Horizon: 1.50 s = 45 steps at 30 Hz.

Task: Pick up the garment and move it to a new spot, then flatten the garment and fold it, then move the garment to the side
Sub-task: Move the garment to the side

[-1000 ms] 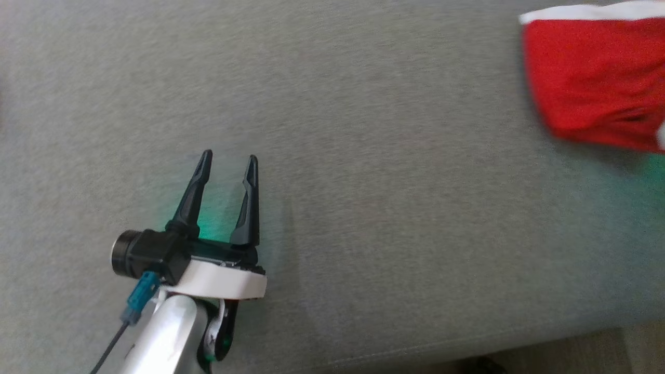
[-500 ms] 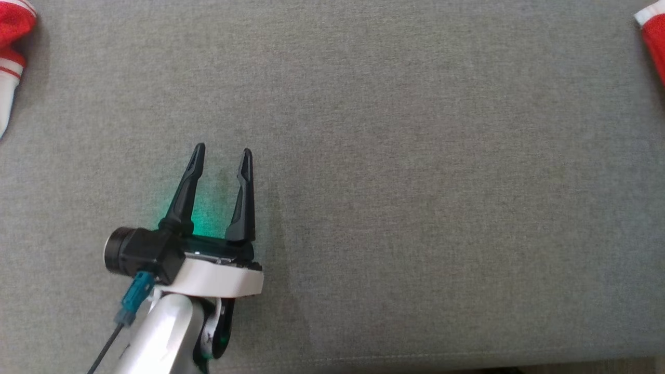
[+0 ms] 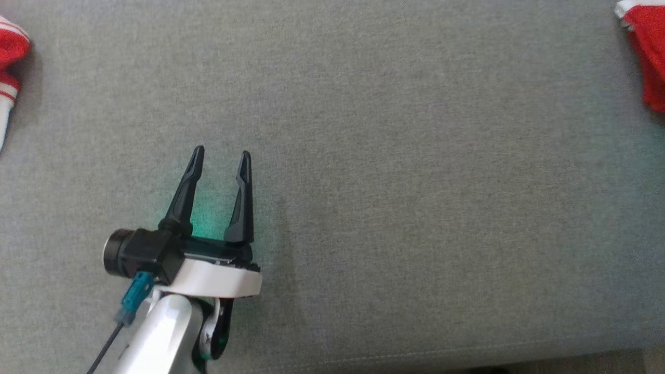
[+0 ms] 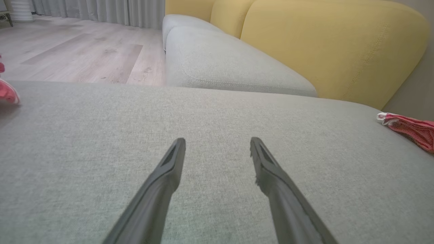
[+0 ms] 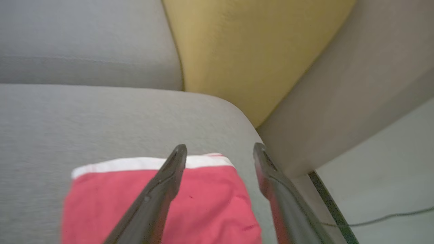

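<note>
The left gripper (image 3: 221, 152) is wide open and holds nothing; its two dark fingers point over the bare middle of the grey seat cushion (image 3: 415, 182), and whether they touch the fabric cannot be told. The right gripper (image 5: 220, 146) is also wide open, with nothing between its fingers. It hangs over the red garment (image 5: 203, 203), which lies at the right end of the cushion, close to the rounded corner, with its white band on the far side. If a finger touches the garment is not clear. The head view gives only a small piece of this garment at the right edge of the cushion, and a second red and white cloth (image 3: 8, 52) at the left edge. The left wrist view shows, behind the cushion, a yellow backrest (image 4: 332, 44) and a wooden floor (image 4: 84, 51). The right wrist view shows a thin cable (image 5: 390, 217) on the floor beside the cushion.
</note>
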### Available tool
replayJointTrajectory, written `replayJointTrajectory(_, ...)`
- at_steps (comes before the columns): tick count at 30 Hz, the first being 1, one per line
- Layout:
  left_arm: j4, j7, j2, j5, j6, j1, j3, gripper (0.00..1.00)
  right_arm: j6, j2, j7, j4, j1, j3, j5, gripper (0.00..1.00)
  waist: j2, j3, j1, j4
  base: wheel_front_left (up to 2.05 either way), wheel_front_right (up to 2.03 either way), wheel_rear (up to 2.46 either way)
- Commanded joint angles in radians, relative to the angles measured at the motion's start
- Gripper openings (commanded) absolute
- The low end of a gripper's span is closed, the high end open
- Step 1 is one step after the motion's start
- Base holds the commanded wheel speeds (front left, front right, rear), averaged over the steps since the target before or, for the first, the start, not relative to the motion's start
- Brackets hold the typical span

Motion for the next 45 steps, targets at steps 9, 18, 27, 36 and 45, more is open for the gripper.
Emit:
replayJointTrajectory(9,0.038,-0.022,0.018,-0.043,0.013,0.019,0.066,1.00,0.004,0.082,-0.127,-0.111,0.055,0.242,0.140,1.00,0.0000,-0.177,0.0000,-0.018,0.00,0.00,0.00)
replayJointTrajectory(18,0.125,-0.048,0.032,-0.108,0.047,0.131,0.145,1.00,0.004,0.198,-0.235,-0.160,0.259,0.362,0.241,1.00,0.0000,-0.349,0.0000,-0.001,0.00,0.00,0.00)
replayJointTrajectory(27,0.151,-0.065,0.030,-0.128,0.062,0.252,0.162,1.00,0.004,0.316,-0.375,-0.234,0.504,0.395,0.233,1.00,0.0000,-0.454,0.0000,0.027,0.00,0.00,0.00)
replayJointTrajectory(36,0.165,-0.070,0.012,-0.121,0.052,0.294,0.125,1.00,0.004,0.328,-0.437,-0.328,0.719,0.447,0.285,1.00,0.0000,-0.485,0.0000,0.053,0.00,0.00,0.00)
replayJointTrajectory(45,0.183,-0.066,0.004,-0.117,0.044,0.300,0.092,1.00,0.004,0.328,-0.443,-0.364,0.840,0.500,0.329,1.00,0.0000,-0.496,0.0000,0.059,0.00,0.00,0.00)
